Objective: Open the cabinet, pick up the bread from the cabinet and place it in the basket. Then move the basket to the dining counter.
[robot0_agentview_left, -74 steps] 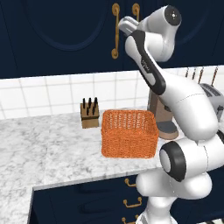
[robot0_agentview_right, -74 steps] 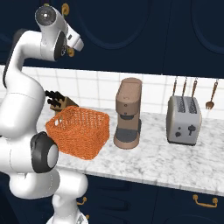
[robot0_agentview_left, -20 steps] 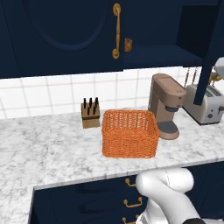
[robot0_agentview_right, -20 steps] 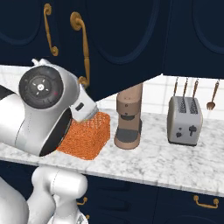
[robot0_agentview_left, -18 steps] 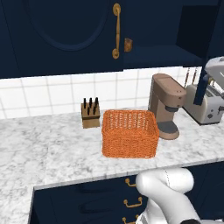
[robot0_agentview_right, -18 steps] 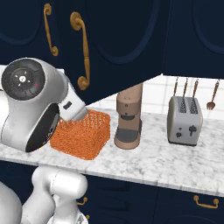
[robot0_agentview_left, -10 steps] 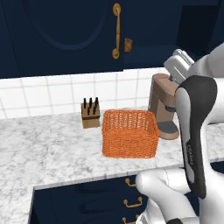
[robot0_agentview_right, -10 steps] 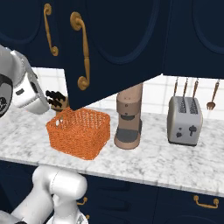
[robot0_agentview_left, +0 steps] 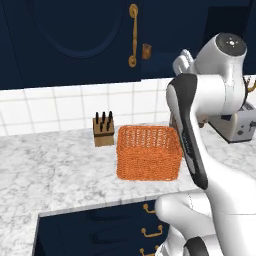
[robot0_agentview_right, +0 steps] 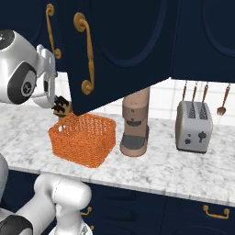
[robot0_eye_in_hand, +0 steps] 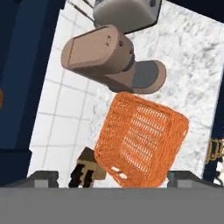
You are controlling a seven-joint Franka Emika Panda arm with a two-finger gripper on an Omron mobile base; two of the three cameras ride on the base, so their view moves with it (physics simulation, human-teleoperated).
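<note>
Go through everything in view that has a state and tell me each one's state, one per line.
cabinet: right door swung open over the counter, left door shut.
basket: empty, upright on the marble counter.
knife block: upright, knives in it.
coffee machine: upright, nothing under its spout.
toaster: upright, slots empty.
tool: open, holding nothing.
</note>
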